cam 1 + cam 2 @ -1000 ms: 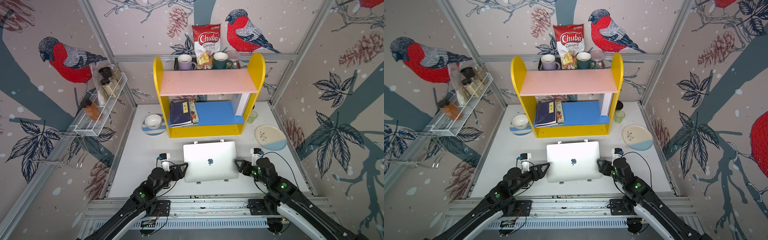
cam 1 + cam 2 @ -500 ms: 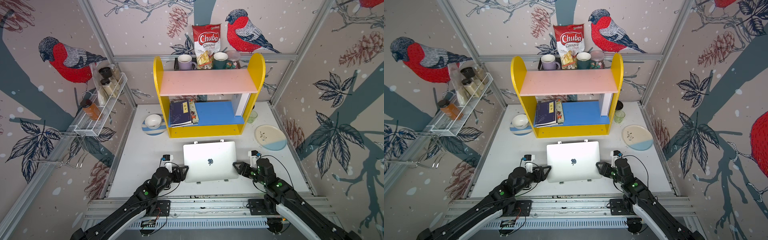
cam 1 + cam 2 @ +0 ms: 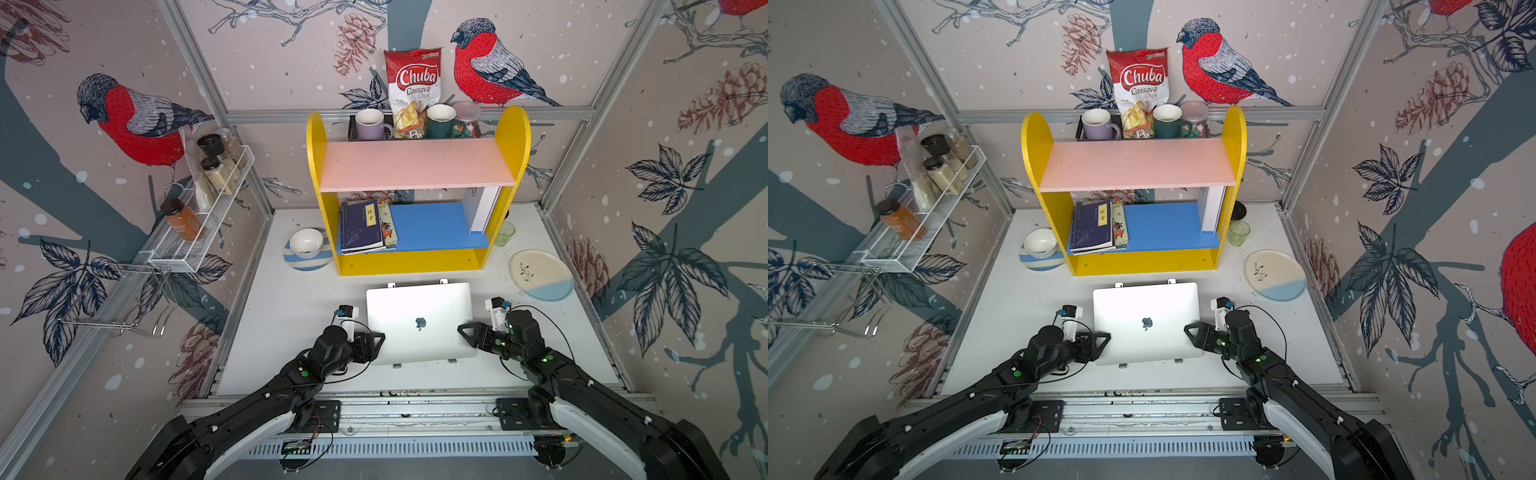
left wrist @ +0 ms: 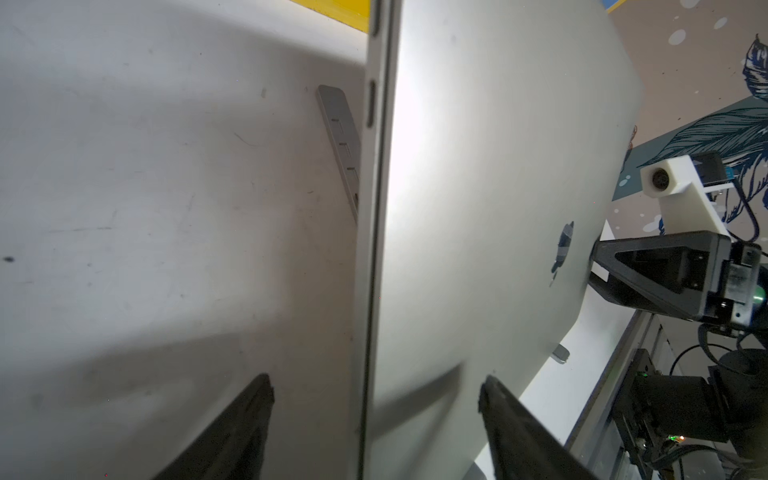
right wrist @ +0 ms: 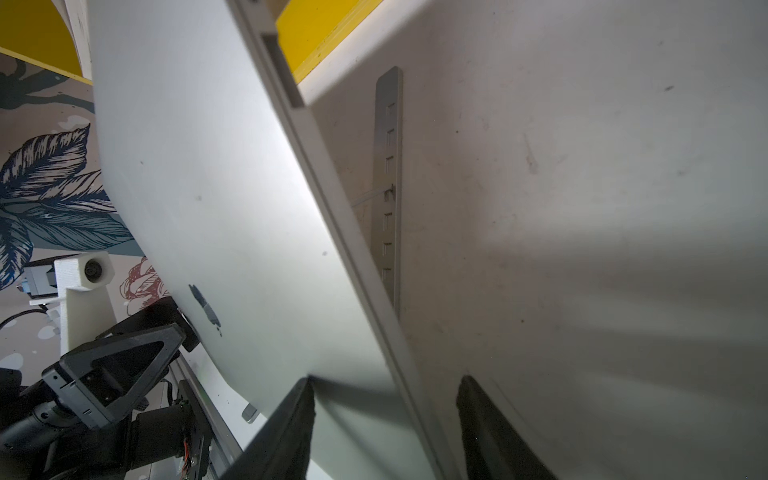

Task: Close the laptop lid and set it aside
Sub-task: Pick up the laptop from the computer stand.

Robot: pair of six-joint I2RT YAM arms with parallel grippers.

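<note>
In both top views you see the laptop (image 3: 419, 322) (image 3: 1146, 322) lying at the table's (image 3: 291, 316) 6 o'clock. Its lid (image 3: 419, 299) is shut flat with the logo up. The yellow shelf (image 3: 415, 262) stands just beyond it at its 12 o'clock. Small feet of a stand (image 3: 397, 365) poke out from under its near edge. Your left gripper (image 3: 380, 343) (image 3: 1106, 338) sits at the laptop's 8 o'clock side and your right gripper (image 3: 461, 332) (image 3: 1187, 332) at its 4 o'clock side. A plate (image 3: 540, 274) lies at the laptop's 2 o'clock and a bowl (image 3: 306, 243) at its 10 o'clock, both apart from it.

In the left wrist view your left gripper (image 4: 374, 386) is spread. One of its fingers (image 4: 245, 419) is out over the table and the other is over the lid. The laptop's (image 4: 478, 187) side edge runs between them with space on each side, so nothing is pinched. A slotted strip of the stand (image 4: 340, 137) lies under that edge. Across the lid you see the right gripper (image 4: 598, 266) at the opposite side.

In the right wrist view your right gripper (image 5: 386, 384) is likewise spread, straddling the laptop's (image 5: 208, 187) other side edge. One of its fingers (image 5: 291, 428) is above the lid and the other is over the table, gripping nothing. The left gripper (image 5: 174, 332) shows at the far side
</note>
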